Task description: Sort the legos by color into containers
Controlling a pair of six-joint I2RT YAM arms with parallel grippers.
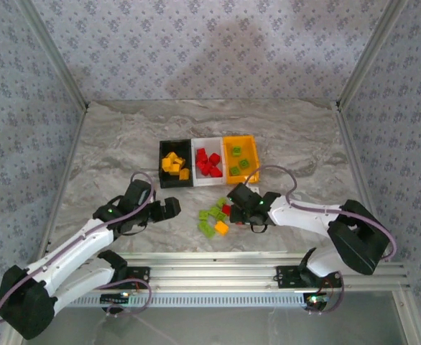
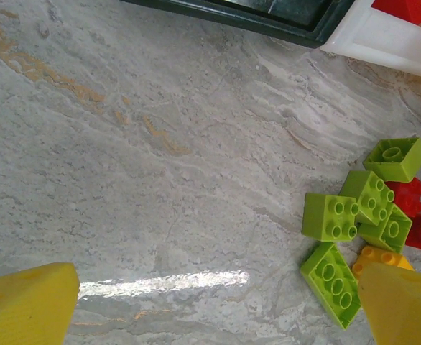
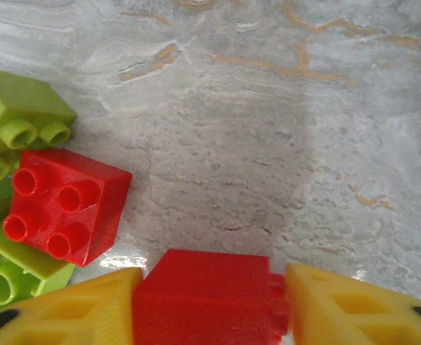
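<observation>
Three small open-topped rectangular plastic bins stand in a row on the marble-patterned table (image 1: 110, 144), seen from above. The black bin (image 1: 162, 165) holds orange-yellow studded bricks (image 1: 173, 164), the white bin (image 1: 209, 181) red studded bricks (image 1: 209, 164), and the orange bin (image 1: 254, 154) lime green studded bricks (image 1: 239, 164). A loose pile of mixed bricks (image 1: 212, 219) lies at six o'clock of the white bin. My left gripper (image 1: 173, 208) is at its nine o'clock and my right gripper (image 1: 230, 207) just beside it.

At my left wrist, my yellow fingers (image 2: 24, 305) stand wide apart with bare table between them. Green bricks (image 2: 330, 215) cluster at four o'clock.

At my right wrist, my jaws clamp one red brick (image 3: 207, 298) at six o'clock. A second red brick (image 3: 67, 205) touches green ones at nine o'clock.
</observation>
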